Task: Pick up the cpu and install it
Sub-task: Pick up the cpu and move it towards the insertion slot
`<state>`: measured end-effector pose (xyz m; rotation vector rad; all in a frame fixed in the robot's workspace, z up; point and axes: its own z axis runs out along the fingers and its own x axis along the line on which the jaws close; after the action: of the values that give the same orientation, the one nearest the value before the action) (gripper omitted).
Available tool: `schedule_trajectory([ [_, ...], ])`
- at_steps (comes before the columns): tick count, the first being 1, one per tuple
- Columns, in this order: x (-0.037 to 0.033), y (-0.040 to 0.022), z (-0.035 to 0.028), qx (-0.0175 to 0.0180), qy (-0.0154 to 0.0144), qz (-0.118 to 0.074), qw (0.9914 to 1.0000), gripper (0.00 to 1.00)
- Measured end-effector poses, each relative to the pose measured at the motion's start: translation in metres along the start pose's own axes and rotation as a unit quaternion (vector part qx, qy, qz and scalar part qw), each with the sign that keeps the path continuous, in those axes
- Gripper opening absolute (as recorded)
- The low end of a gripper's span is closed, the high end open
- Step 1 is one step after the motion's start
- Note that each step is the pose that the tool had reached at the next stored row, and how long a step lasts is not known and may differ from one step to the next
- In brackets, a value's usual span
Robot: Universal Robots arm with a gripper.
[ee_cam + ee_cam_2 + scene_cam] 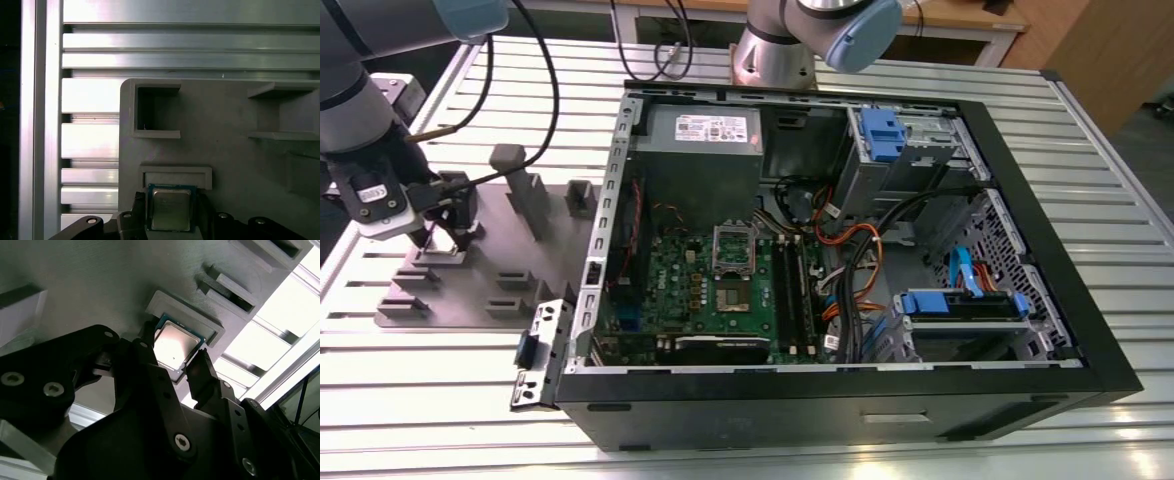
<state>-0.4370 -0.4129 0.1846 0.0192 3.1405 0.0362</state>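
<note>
The cpu, a small square chip with a silvery top and a green rim, lies between the two black fingers of my gripper in both wrist views. The fingers are still closing beside its two opposite edges, and it sits just off the raised frame of its nest on the grey fixture plate. The first wrist view has the cpu next to that frame too, inside my gripper. In the exterior view my gripper hangs low over the fixture plate at the exterior view's left. The green motherboard with its silver socket frame lies in the open computer case.
The black computer case lies open on the slatted metal table, with cables, blue drive brackets and a grey power supply inside. Upright grey posts stand on the fixture plate. A second arm's base stands behind the case.
</note>
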Motion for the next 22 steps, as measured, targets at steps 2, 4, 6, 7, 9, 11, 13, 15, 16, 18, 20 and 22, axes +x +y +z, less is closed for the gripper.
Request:
schedule_trajectory([
  [2, 0.0000, 0.0000, -0.0001, 0.0000, 0.0000, 0.000, 1.00000, 0.53],
  [4, 0.0000, 0.0000, -0.0001, 0.0001, 0.0001, 0.000, 1.00000, 0.53],
  [6, 0.0000, -0.0001, 0.0007, 0.0000, -0.0002, 0.000, 1.00000, 0.53],
  [7, 0.0000, -0.0001, 0.0011, 0.0000, -0.0004, 0.000, 1.00000, 0.53],
  [9, 0.0000, -0.0001, 0.0018, 0.0000, -0.0007, 0.000, 1.00000, 0.53],
  [11, 0.0000, -0.0001, 0.0019, 0.0001, -0.0008, 0.000, 1.00000, 0.53],
  [13, 0.0000, -0.0001, 0.0021, 0.0000, -0.0009, 0.000, 1.00000, 0.53],
  [15, 0.0000, -0.0001, 0.0020, 0.0000, -0.0009, 0.000, 1.00000, 0.51],
  [16, 0.0000, -0.0001, 0.0020, 0.0000, -0.0009, 0.000, 1.00000, 0.51],
  [18, 0.0000, 0.0000, 0.0018, -0.0001, -0.0011, 0.000, 1.00000, 0.47],
  [20, 0.0000, 0.0000, 0.0015, 0.0000, -0.0010, 0.000, 1.00000, 0.47],
  [22, 0.0000, 0.0000, 0.0005, 0.0001, -0.0009, 0.000, 1.00000, 0.47],
])
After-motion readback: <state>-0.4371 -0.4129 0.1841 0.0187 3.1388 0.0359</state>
